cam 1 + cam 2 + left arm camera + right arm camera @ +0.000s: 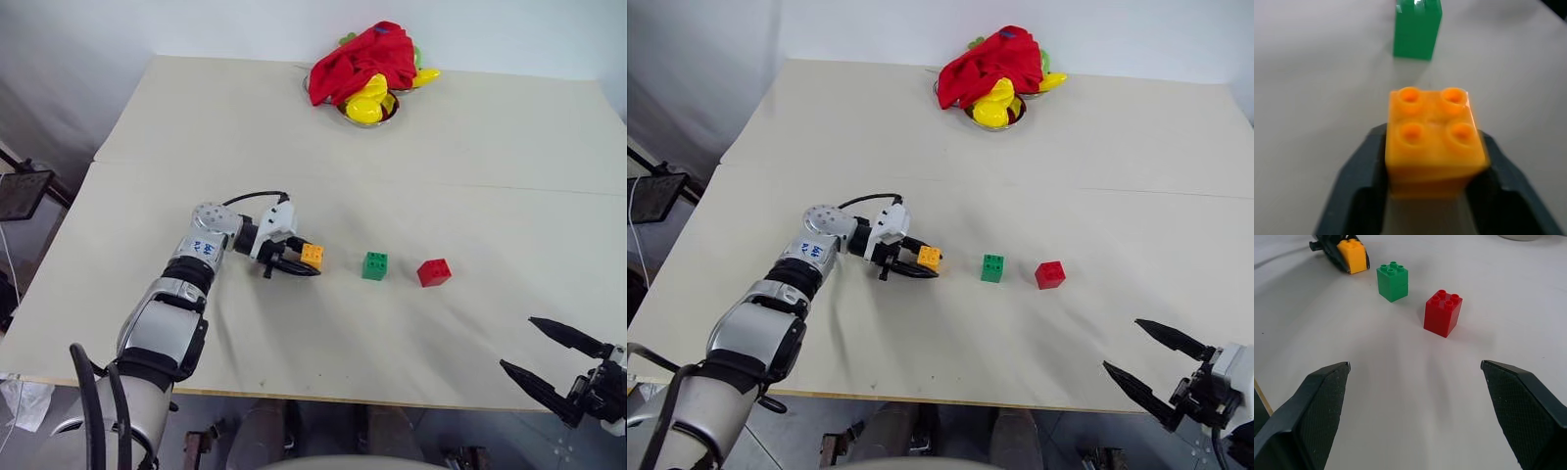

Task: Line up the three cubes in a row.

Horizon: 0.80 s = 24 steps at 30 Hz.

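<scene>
Left gripper is bracketing your orange cube, whether gripping you cannot tell.
Green cube and red cube are sitting near the desk's middle; right gripper is hanging wide.

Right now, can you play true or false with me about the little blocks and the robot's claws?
1. The orange studded plastic cube sits between the left claw's fingers. True.
2. The green studded plastic cube is stacked on the red studded plastic cube. False: they stand apart on the table.
3. The green cube is the middle one. True.
4. The right claw holds the red cube. False: it is open and holds nothing, near the table's front edge.
5. A red cloth lies at the table's far side. True.
</scene>
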### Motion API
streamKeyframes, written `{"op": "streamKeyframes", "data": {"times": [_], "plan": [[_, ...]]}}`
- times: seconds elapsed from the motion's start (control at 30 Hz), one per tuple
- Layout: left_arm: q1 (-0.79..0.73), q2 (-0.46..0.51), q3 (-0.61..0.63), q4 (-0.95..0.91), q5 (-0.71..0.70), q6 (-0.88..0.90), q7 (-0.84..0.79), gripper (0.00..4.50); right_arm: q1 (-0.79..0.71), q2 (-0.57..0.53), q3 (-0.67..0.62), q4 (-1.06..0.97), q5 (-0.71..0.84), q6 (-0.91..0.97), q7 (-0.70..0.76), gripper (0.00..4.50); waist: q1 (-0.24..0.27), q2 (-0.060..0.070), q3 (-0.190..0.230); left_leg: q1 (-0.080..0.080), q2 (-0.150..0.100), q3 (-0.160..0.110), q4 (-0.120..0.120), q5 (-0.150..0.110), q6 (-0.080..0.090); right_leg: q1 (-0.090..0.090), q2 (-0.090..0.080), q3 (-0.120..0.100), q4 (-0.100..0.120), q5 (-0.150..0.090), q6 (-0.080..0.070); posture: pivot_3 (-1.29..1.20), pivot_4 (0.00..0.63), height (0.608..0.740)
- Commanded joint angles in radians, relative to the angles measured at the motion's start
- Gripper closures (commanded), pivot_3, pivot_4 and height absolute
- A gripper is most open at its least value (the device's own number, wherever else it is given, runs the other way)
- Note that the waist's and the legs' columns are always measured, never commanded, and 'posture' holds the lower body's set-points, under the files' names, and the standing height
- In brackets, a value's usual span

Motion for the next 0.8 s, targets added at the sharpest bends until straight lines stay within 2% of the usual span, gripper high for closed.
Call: {"op": "streamKeyframes", "data": {"times": [0.03, 0.1, 0.2, 0.3, 0.37, 0.5, 0.67, 0.8], "plan": [[0.013, 0.024, 0.038, -0.034, -0.014, -0.005, -0.014, 1.13, -0.011, 0.001, -0.018, 0.01, 0.019, -0.02, 0.009, 0.0, 0.001, 0.0, 0.0, 0.0, 0.0, 0.0, 0.0, 0.0, 0.0, 0.0, 0.0, 0.0, 0.0, 0.0, 0.0, 0.0, 0.15, 0.74], [0.034, 0.063, 0.056, -0.08, -0.041, 0.024, -0.082, 0.51, -0.026, -0.006, -0.017, 0.032, 0.016, -0.024, 0.02, 0.0, -0.001, 0.0, 0.0, 0.0, 0.0, 0.0, 0.0, 0.0, 0.0, 0.0, 0.0, 0.0, 0.0, 0.0, 0.0, 0.0, 0.15, 0.74], [0.115, 0.174, 0.077, -0.218, -0.124, 0.062, -0.176, 0.51, -0.05, -0.034, -0.023, 0.079, 0.011, -0.034, 0.061, 0.0, -0.008, 0.0, 0.0, 0.0, 0.0, 0.0, 0.0, 0.0, 0.0, -0.001, 0.0, 0.0, 0.0, 0.0, 0.0, 0.0, 0.15, 0.74], [0.225, 0.301, 0.122, -0.345, -0.212, 0.094, -0.182, 0.51, -0.071, -0.082, -0.041, 0.115, 0.013, -0.051, 0.122, 0.0, -0.026, 0.0, 0.0, 0.0, 0.001, 0.0, -0.001, 0.0, 0.0, -0.001, 0.0, 0.001, 0.001, 0.0, 0.0, 0.0, 0.15, 0.74], [0.279, 0.345, 0.151, -0.402, -0.24, 0.112, -0.18, 0.51, -0.086, -0.101, -0.049, 0.135, 0.025, -0.069, 0.162, 0.0, -0.026, 0.001, 0.0, 0.0, 0.001, 0.0, -0.001, 0.0, 0.0, 0.0, 0.0, 0.0, 0.001, 0.0, 0.0, 0.0, 0.15, 0.74], [0.527, 0.513, 0.269, -0.556, -0.304, 0.137, -0.143, 0.51, -0.141, -0.192, -0.058, 0.215, 0.011, -0.057, 0.224, 0.0, -0.03, 0.001, 0.0, 0.001, 0.0, -0.001, 0.0, 0.0, 0.0, 0.001, -0.003, 0.001, 0.001, 0.0, 0.0, 0.0, 0.15, 0.74], [0.779, 0.538, 0.385, -0.791, -0.329, 0.239, 0.065, 0.51, -0.258, -0.251, -0.033, 0.294, -0.008, -0.051, 0.227, 0.0, -0.02, 0.002, 0.001, 0.002, -0.001, -0.003, 0.0, -0.001, 0.0, 0.001, -0.005, 0.0, 0.001, 0.0, -0.001, 0.0, 0.15, 0.74], [0.858, 0.51, 0.454, -0.865, -0.359, 0.264, 0.144, 0.51, -0.309, -0.254, -0.009, 0.327, -0.032, -0.063, 0.234, 0.0, -0.007, 0.002, 0.001, 0.002, -0.004, -0.006, 0.0, 0.0, 0.001, 0.001, -0.01, 0.0, 0.002, -0.001, -0.001, 0.0, 0.15, 0.74]]}}
